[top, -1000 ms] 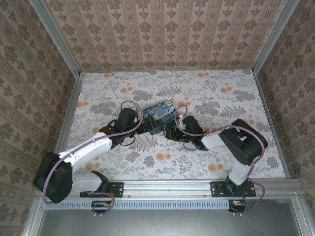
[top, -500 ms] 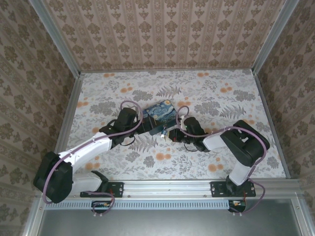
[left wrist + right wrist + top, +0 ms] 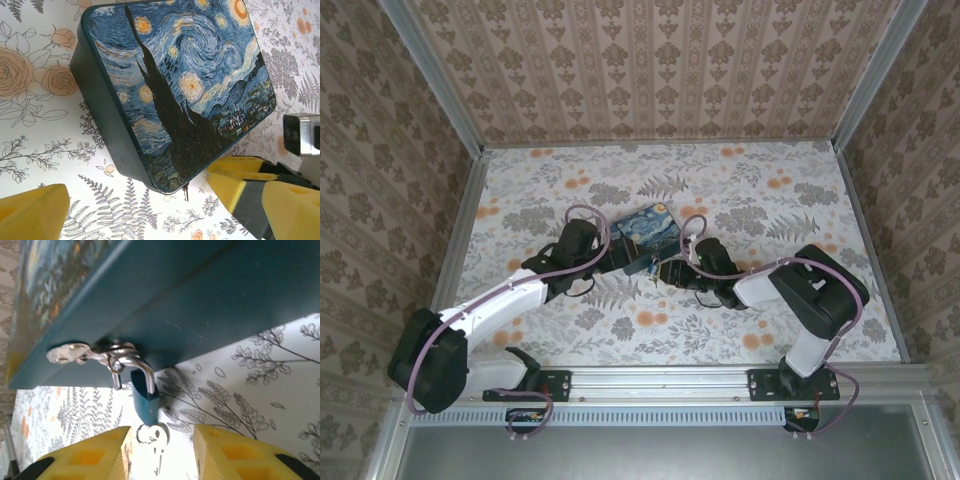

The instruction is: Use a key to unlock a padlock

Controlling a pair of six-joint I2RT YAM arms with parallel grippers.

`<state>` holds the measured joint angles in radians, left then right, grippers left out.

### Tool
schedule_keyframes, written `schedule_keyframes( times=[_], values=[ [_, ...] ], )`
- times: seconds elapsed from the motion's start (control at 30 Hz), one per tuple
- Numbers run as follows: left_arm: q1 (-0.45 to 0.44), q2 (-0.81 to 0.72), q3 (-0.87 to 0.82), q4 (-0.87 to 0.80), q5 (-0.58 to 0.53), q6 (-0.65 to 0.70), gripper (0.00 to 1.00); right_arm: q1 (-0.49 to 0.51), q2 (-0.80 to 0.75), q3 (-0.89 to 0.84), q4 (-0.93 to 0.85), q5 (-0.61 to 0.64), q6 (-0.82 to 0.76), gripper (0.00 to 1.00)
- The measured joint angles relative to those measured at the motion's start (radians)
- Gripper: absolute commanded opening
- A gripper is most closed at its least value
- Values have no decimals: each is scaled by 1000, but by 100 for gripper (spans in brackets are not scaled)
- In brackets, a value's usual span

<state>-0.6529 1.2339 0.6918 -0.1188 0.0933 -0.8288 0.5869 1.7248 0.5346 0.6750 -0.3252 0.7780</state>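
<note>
A small teal padlock [image 3: 145, 401] hangs by its silver shackle [image 3: 141, 369] from the hasp [image 3: 70, 353] of the dark blue starry-night box [image 3: 210, 285]. One shackle leg looks clear of the lock body. A silver key [image 3: 156, 434] on a thin ring sticks in the padlock's underside. My right gripper [image 3: 160, 447] is open, its yellow fingers [image 3: 235, 452] either side of the key, the left one close to it. My left gripper [image 3: 140, 189] is open, straddling the box's [image 3: 185, 90] near corner without touching it. Both grippers meet at the box [image 3: 650, 228] from opposite sides.
The box lies mid-table on a floral cloth [image 3: 770, 200], with patterned walls at the back and sides. The right gripper's grey body [image 3: 302, 132] sits just right of the left gripper's yellow finger [image 3: 240, 192]. A metal rail [image 3: 660, 380] runs along the near edge.
The right gripper drew back a little from the box corner, then came in again, and its jaws now stand apart. The left arm and the box have not moved.
</note>
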Motion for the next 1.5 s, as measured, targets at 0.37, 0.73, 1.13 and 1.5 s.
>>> schedule_keyframes(
  times=[0.37,0.73,1.13,1.5],
  values=[
    [0,17,0,4,8,0,100,8,87,66,59,-4,23,33],
    [0,35,0,22,14,0,100,20,130,86,109,4,61,14],
    [-6,51,41,-33,-23,63,100,5,98,58,104,3,71,0],
    [-133,208,230,-183,-219,202,100,-22,52,11,92,3,71,0]
  ],
)
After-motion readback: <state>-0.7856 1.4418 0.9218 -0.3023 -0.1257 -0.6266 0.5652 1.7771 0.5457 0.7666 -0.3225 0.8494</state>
